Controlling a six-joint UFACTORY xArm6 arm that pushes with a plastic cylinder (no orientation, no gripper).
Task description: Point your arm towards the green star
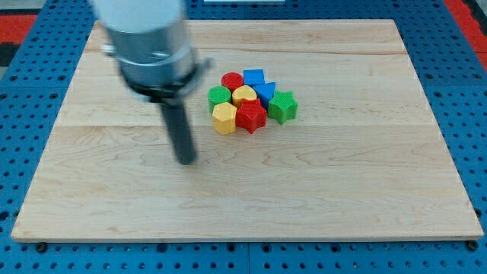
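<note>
The green star (283, 106) sits at the right end of a tight cluster of blocks near the middle of the wooden board (319, 190). My tip (186, 160) moves over the board to the left of and below the cluster, well apart from the green star. Between them lie a yellow hexagon (224, 118) and a red star (251, 116). My arm's grey body fills the view's top left.
The cluster also holds a green round block (219, 96), a red round block (232, 80), a yellow heart (244, 95) and two blue blocks (256, 78) (265, 91). A blue pegboard (472, 91) surrounds the board.
</note>
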